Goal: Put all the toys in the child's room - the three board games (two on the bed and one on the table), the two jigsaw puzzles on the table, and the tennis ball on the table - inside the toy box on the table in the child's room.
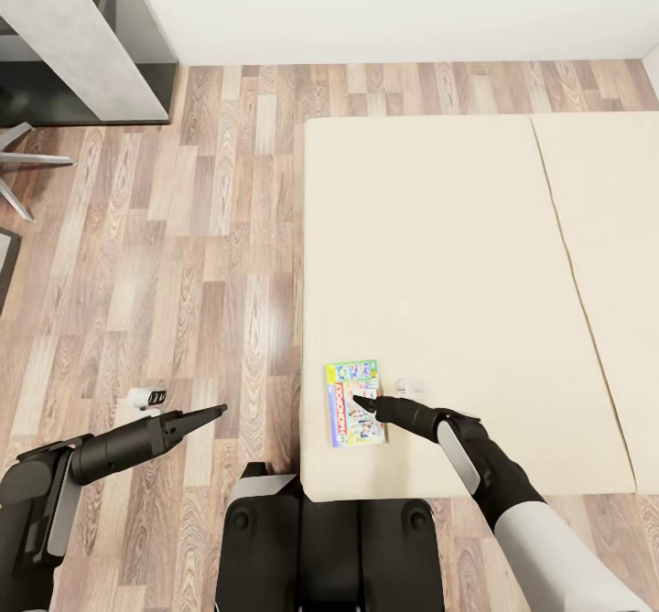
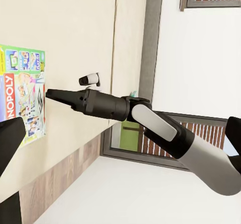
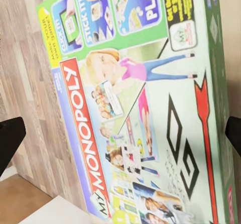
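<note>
One board game (image 1: 355, 403), a flat green-edged box with a red banner and busy printed lid, is held up above the bed near its front left corner. My right gripper (image 1: 364, 402) holds the box, its fingers spread wide. In the right wrist view its dark fingers (image 3: 10, 141) stand far apart at either side of the lid (image 3: 135, 108), the held box between them. My left gripper (image 1: 220, 408) hangs open over the wood floor, left of the bed. The left wrist view shows the game (image 2: 22, 98) and the right gripper (image 2: 48, 94) above it.
The beige two-section mattress fills the right half of the head view, its seam (image 1: 567, 255) running front to back. Wood-plank floor (image 1: 183, 255) lies to the left. A grey desk end (image 1: 82, 36) and chair legs (image 1: 27, 168) stand at the far left. My base (image 1: 329, 548) touches the bed's front edge.
</note>
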### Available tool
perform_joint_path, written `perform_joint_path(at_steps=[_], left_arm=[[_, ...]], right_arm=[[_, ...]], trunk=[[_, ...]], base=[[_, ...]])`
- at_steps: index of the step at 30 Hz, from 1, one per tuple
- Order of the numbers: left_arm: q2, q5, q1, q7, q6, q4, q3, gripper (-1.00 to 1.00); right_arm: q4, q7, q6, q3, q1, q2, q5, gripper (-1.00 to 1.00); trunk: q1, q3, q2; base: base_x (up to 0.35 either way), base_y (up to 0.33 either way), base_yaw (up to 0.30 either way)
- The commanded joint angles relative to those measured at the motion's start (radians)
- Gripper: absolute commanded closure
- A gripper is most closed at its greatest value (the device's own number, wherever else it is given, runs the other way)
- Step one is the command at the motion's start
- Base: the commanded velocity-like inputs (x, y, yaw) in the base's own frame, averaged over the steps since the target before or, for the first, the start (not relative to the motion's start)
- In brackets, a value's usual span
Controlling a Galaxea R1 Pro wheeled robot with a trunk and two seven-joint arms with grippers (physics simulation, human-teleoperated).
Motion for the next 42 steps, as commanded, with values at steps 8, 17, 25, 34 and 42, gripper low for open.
perform_joint_path(at_steps=[8,17,25,34,42], left_arm=[[0.0,0.0,0.0,-0.004,0.011,0.0,0.0,-1.0],[0.0,0.0,0.0,-0.004,0.011,0.0,0.001,-1.0],[0.0,-0.001,0.0,-0.004,0.011,0.0,0.001,-1.0],[0.0,-0.001,0.0,-0.004,0.011,0.0,0.0,-1.0],[0.0,0.0,0.0,-0.004,0.011,0.0,0.0,-1.0]], right_arm=[[-0.002,-0.002,0.006,0.002,0.0,-0.001,-0.008,-1.0],[-0.001,-0.002,0.006,0.002,0.0,-0.001,-0.008,-1.0],[-0.001,-0.002,0.006,0.002,0.0,-0.001,-0.008,-1.0],[-0.001,-0.003,0.006,0.002,0.0,-0.001,-0.008,-1.0],[-0.001,-0.003,0.006,0.002,0.0,-0.001,-0.008,-1.0]], trunk=[[0.001,-0.001,-0.001],[0.001,-0.001,-0.001],[0.001,-0.001,-0.001],[0.001,-0.001,-0.001],[0.001,-0.001,-0.001]], base=[[0.0,0.0,0.0],[0.0,0.0,0.0],[0.0,0.0,0.0],[0.0,0.026,0.0],[0.0,0.109,0.0]])
